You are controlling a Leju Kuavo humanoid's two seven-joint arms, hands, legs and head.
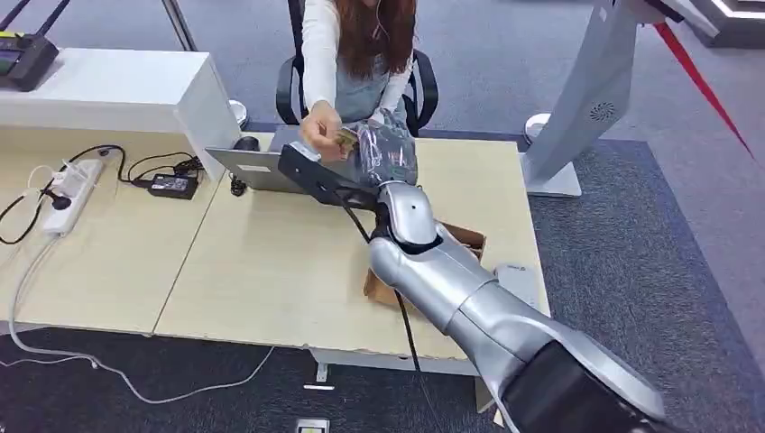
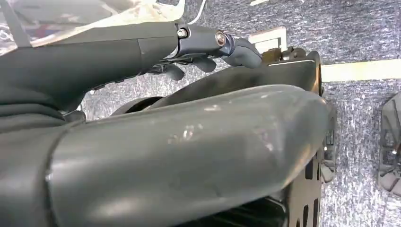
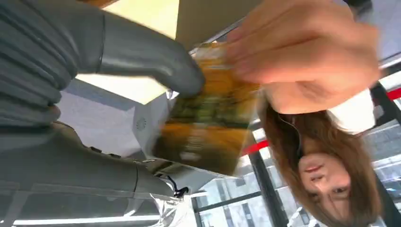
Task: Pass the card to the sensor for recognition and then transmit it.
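While a laptop point(image 1: 257, 169) and a cardboard box point(image 1: 465, 239) sit on the desk point(image 1: 271, 271), the right hand point(image 1: 383, 153) holds a clear plastic package over the far edge, a person's hand point(image 3: 302, 52) gripping a blurry yellow-green card beside it. The left hand point(image 2: 208, 47) hangs over carpet, fingers curled on nothing.
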